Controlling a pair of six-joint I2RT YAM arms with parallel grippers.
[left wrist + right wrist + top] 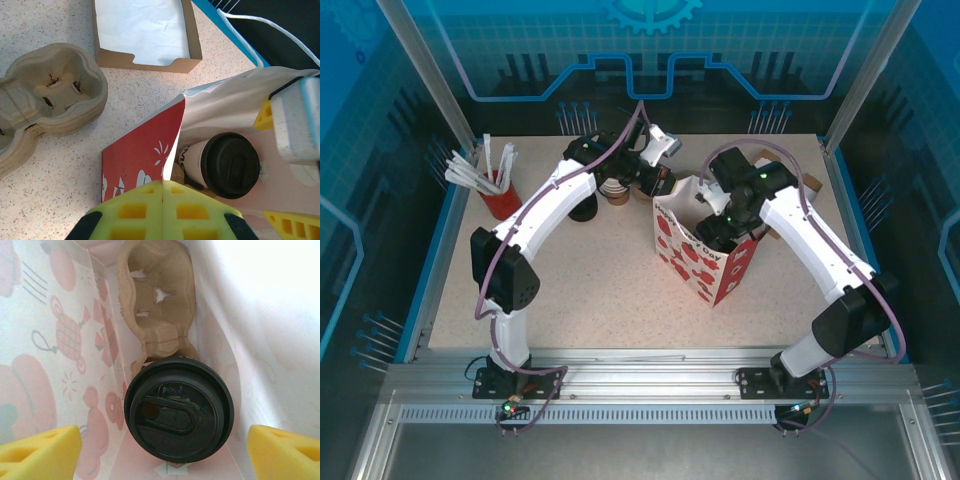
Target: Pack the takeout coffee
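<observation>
I'm looking down at the takeout coffee (178, 408): its black plastic lid is showing a smooth, dull sheen above a white paper wall. The bag (45, 340) is reading as thin matt printed paper (light is glowing through it), the carrier (157, 305) as rough moulded pulp. My right fingers (40, 447) are looking like matt yellow plastic.

Far left on the speckled table (590, 290) we've got a red cup (502, 203) standing upright, stuffed with white sticks (470, 172). Toward the middle-right there's a red-and-white paper bag (695, 260), open at the top, with a brown pulp cup carrier (157, 305) tucked down inside against one wall. Outside the bag we can see a stack of the same pulp carriers (50, 95) lying just beside a shallow cardboard tray (115, 61) lined with white paper.
</observation>
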